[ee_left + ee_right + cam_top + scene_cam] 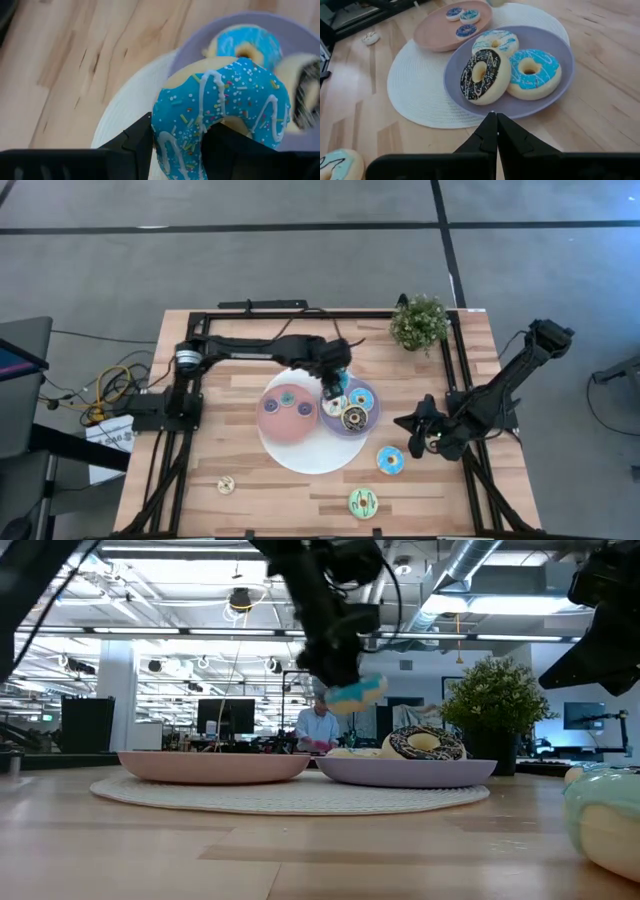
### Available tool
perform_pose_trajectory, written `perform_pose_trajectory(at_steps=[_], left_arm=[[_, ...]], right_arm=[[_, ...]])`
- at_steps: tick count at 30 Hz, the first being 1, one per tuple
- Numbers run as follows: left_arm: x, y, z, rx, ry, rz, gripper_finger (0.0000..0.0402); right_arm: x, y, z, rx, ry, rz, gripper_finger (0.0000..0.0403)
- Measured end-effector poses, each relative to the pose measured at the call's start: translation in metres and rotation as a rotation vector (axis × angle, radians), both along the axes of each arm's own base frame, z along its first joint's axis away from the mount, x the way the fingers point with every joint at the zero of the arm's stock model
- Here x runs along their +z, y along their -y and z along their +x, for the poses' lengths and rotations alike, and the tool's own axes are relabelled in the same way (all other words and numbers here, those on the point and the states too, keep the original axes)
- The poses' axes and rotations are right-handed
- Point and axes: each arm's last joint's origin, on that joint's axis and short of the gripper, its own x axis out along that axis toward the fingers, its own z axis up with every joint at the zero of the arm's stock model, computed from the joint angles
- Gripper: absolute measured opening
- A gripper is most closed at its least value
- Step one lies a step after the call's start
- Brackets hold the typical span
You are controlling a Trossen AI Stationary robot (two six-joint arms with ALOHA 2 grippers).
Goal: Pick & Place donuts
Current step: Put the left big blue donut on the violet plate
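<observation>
The left gripper [333, 385] hangs over the purple plate [368, 423] near the middle of the table [250, 490], its fingers [132, 142] partly closed on the rim of a blue-iced donut [220, 115] streaked with white and dotted with sprinkles; the level view shows that donut [355, 693] clear of the plate [405, 772], not yet set down. Already on the purple plate are a brown-iced donut [481, 75], a blue one [534, 73] streaked with white and a pale blue-and-white one [495, 42], the three packed close and touching. The pink plate [432, 34], just beside it on the same round white mat [415, 95], holds three small donuts [462, 20]. Loose on the wood toward the table's front edge lie a blue-and-white donut [390, 461], a green one [363, 502] and a small tan one [226, 485]. The right gripper [495, 131] waits fully closed and empty near the right edge, pointed at the purple plate, with a potted plant [419, 322] at the back right corner. The donuts look like light, rigid toys with smooth, possibly slick icing; the grip in use, one finger through the hole and one outside the ring, seems the surest hold. With little free room on the plate, the carried piece may come to rest leaning on its neighbours.
</observation>
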Motion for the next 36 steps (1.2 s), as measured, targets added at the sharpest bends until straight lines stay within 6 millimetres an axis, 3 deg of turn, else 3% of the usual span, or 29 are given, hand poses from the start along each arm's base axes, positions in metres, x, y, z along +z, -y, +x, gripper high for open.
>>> perform_pose_trajectory(at_steps=[5, 12, 17, 36], left_arm=[[-0.012, -0.011, 0.026, -0.001, -0.002, -0.035, 0.013], [-0.033, -0.014, 0.043, -0.011, -0.057, -0.074, 0.013], [-0.038, -0.013, 0.043, -0.015, -0.076, -0.108, 0.0135], [-0.038, -0.009, 0.042, -0.063, -0.072, -0.234, 0.0217]], right_arm=[[0.0, 0.0, 0.0, 0.001, -0.002, 0.0, 0.0], [0.0, 0.0, 0.0, 0.003, -0.004, -0.001, 0.0], [0.0, 0.0, 0.0, 0.004, -0.005, -0.002, 0.0], [0.0, 0.0, 0.0, 0.005, -0.006, 0.0, 0.0]])
